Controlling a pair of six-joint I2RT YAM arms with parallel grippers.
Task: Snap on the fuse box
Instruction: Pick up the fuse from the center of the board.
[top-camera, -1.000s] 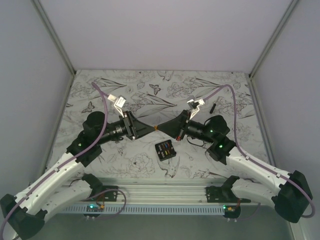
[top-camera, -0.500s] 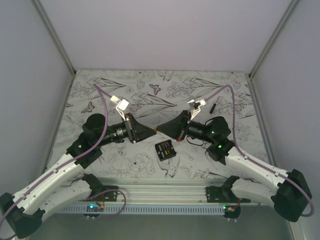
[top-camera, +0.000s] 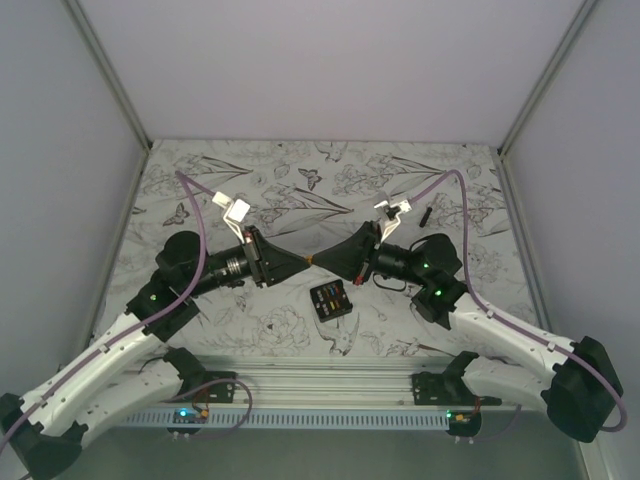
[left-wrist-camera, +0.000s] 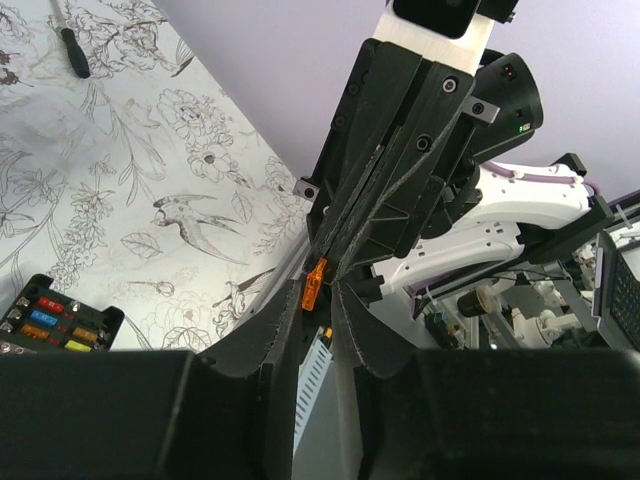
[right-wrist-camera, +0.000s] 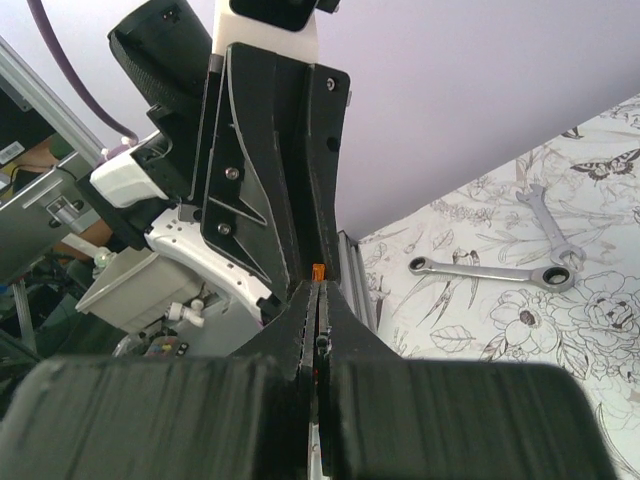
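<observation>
Two hands tip to tip – right hand (right-wrist-camera: 316, 290) pinched together on a small orange fuse (left-wrist-camera: 315, 283), left hand (left-wrist-camera: 318, 305) narrowly apart. Squarish black plastic fuse box (top-camera: 331, 299) lies flat on the floral worktop (top-camera: 450, 200) – below, untouched.

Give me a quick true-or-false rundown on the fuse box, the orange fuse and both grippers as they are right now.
1. The fuse box lies on the table, and neither gripper holds it. True.
2. The left gripper and the right gripper are at opposite edges of the table. False: they meet tip to tip above the middle.
3. A small orange fuse sits where the two grippers' tips meet. True.
4. The right gripper's fingers are spread wide. False: they are shut on the orange fuse, leaving only a thin slit between them.
5. Every slot in the fuse box is empty. False: red, blue, orange and yellow fuses show on its face.
</observation>
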